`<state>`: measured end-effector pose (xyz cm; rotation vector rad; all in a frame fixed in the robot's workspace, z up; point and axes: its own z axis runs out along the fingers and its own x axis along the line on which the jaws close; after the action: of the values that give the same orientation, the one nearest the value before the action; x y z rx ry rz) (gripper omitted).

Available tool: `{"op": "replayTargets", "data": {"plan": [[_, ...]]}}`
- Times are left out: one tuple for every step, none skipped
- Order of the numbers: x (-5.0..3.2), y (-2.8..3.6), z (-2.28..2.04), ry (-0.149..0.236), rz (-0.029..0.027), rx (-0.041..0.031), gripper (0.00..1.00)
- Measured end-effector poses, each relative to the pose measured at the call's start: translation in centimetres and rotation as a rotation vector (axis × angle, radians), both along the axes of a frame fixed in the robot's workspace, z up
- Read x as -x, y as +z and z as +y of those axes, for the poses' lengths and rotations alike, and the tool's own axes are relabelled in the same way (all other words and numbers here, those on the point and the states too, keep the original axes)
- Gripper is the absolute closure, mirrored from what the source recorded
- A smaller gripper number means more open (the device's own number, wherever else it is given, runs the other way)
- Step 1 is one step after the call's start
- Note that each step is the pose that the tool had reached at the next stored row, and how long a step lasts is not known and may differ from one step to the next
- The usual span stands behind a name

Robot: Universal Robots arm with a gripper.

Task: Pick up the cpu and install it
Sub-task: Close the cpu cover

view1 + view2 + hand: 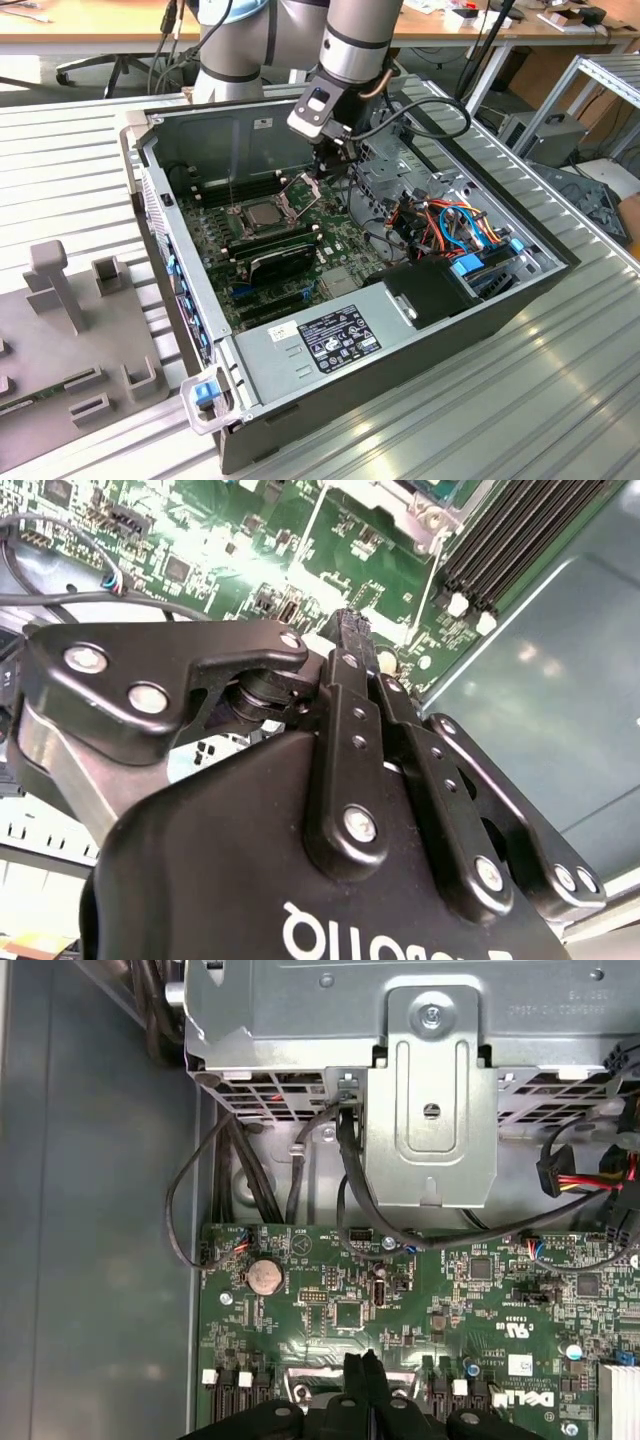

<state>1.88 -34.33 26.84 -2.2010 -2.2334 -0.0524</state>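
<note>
Gripper (319, 175) pressed together above the green motherboard (345, 240), just beside the cpu (262, 212) lying in its socket (283, 216); white printed label (328, 340) on metal cover (270, 352), case walls (200, 140) close around

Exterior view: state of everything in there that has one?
cpu: lying in the socket, top uncovered.
socket frame: tilted up, open.
tool: shut, holding nothing, tips beside the socket frame.
computer case: side open, inside exposed.
</note>
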Motion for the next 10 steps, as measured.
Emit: {"op": "replayTargets", "data": {"plan": [[-0.22, 0.00, 0.00, 0.000, 0.0000, 0.0000, 0.89], [-0.51, 0.00, 0.00, 0.000, 0.0001, 0.0000, 0.89], [-0.70, 0.00, 0.00, 0.000, 0.0001, 0.0000, 0.89], [-0.92, 0.00, 0.00, 0.000, 0.0001, 0.0000, 0.89], [-1.03, -0.01, 0.00, 0.000, 0.0001, -0.0001, 0.89], [-1.16, -0.03, 0.00, 0.000, 0.0001, 0.0002, 0.89], [-1.28, -0.12, 0.00, 0.000, 0.0001, 0.0008, 0.89], [-1.35, -0.23, 0.00, 0.000, 0.0002, 0.0011, 0.89], [-1.39, -0.35, 0.00, 0.000, 0.0002, 0.0011, 0.89], [-1.46, -0.52, 0.00, 0.000, 0.0001, 0.0013, 0.89]]}}
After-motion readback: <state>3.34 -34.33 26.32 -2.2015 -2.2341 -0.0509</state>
